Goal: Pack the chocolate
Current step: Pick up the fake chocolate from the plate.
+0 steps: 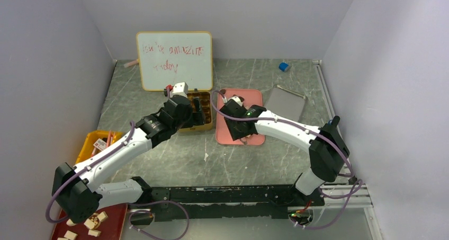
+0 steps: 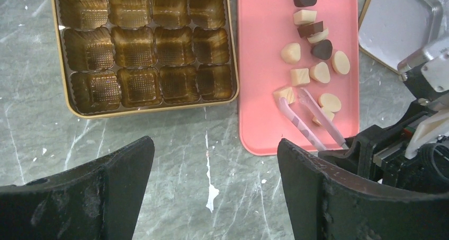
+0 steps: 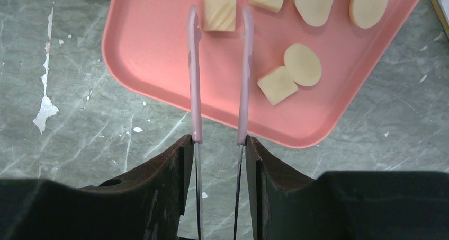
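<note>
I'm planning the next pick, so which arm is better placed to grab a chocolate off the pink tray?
Right: the right hand holds tweezers whose tips straddle a tan square chocolate on the pink tray; the left hand hangs open and empty.

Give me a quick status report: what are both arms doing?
Left gripper open, empty. Right gripper clamping pink tweezers, tips straddling a tan chocolate on the pink tray. Gold box empty. Nothing in the way.
</note>
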